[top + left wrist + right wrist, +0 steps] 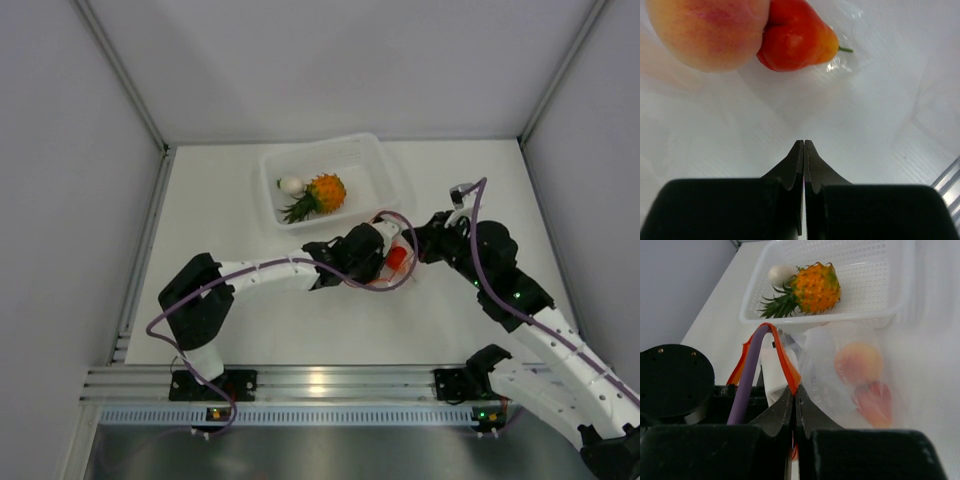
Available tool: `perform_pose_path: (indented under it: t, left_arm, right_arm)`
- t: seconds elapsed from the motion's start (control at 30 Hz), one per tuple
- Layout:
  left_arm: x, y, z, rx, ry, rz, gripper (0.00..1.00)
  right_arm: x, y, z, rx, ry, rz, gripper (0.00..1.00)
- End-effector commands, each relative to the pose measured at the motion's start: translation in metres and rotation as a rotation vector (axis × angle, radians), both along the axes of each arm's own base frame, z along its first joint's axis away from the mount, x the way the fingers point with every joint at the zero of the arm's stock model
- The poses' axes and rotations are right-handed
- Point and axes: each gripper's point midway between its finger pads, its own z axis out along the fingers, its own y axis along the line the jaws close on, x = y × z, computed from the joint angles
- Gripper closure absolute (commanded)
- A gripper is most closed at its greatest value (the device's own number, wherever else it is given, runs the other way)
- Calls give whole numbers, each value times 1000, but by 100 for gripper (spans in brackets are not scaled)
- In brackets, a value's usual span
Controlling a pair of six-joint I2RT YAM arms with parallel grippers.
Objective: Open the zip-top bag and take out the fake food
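Observation:
The zip-top bag [822, 382] lies just in front of the tray, its red-orange zip strip [785, 365] arched open. Inside it lie the peach-coloured fruit [858, 362] and the small red fruit [874, 402]. They also show close up in the left wrist view, the peach [710, 30] and the red fruit [795, 40]. My right gripper [795, 390] is shut on the zip strip. My left gripper [804, 142] is shut at the bag's mouth, empty. The two grippers, left [383, 258] and right [412, 246], meet at the bag [396, 272].
A rigid clear tray [385, 165] stands behind the bag and holds the orange pineapple [325, 193] and the white round vegetable [291, 185]. Both also show in the right wrist view, the pineapple [815, 287] and the vegetable [780, 275]. A purple cable [747, 380] crosses that view.

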Motion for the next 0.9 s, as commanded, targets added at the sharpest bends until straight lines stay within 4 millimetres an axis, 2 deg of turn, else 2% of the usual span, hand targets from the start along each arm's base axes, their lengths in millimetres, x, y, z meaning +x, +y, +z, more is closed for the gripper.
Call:
perform_pose_path:
  t: [0.0,0.13,0.17,0.23,0.33,0.5,0.57,0.77,0.8,0.87]
  left_arm:
    - [26,27,36,-56,39,210,100]
    - [34,45,52,-89,70,301,100]
    - [39,50,61,-100,62,322,100]
    - [41,59,63,-72,66,346,100]
    - [40,58,69,-67,75,321,100]
    - [33,52,57,-54,128,288,100]
    - [33,51,46,-29,141,289,100]
    - [40,46,21,18,166,314,89]
    - [42,45,17,25,169,315,82]
    - [44,42,6,51,170,321,75]
  right_arm:
    - [-2,9,32,128,-62,33,100]
    - [-9,22,21,261,53,56,100]
    - [-13,27,20,321,94,69,100]
    - [-14,33,15,373,125,84,100]
    - [-15,35,2,400,178,77,100]
    - [-8,27,-9,365,175,21,100]
    - [-7,22,-11,355,165,-7,100]
    - [-7,18,-10,335,150,-19,100]
    - [-7,18,-11,332,155,-20,100]
    - [-7,17,-12,322,153,-23,100]
